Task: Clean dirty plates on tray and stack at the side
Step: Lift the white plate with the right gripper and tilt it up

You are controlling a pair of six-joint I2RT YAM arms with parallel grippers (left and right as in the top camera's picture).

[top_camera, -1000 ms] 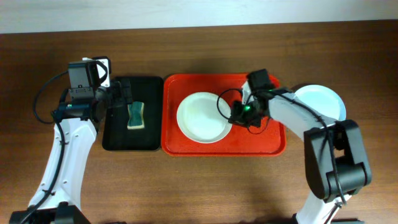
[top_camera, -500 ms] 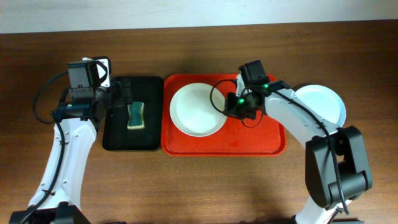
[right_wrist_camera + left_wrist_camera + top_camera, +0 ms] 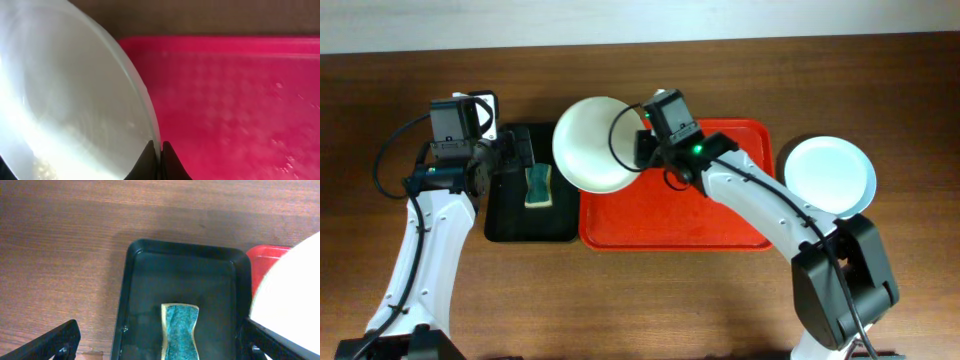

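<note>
My right gripper is shut on the rim of a white plate. It holds the plate tilted in the air over the left edge of the red tray. In the right wrist view the fingers pinch the plate edge above the tray, and faint yellowish specks show on the plate's face. A second, pale plate lies on the table right of the tray. My left gripper hangs open over the black tray, empty, its fingers either side of the sponge.
A green sponge lies in the narrow black tray, left of the red tray. The held plate reaches into the left wrist view at the right. Bare wooden table surrounds both trays.
My right gripper has lifted the white plate off the red tray and carried it left and up, tilting it toward the black tray. The left arm has stayed still.
</note>
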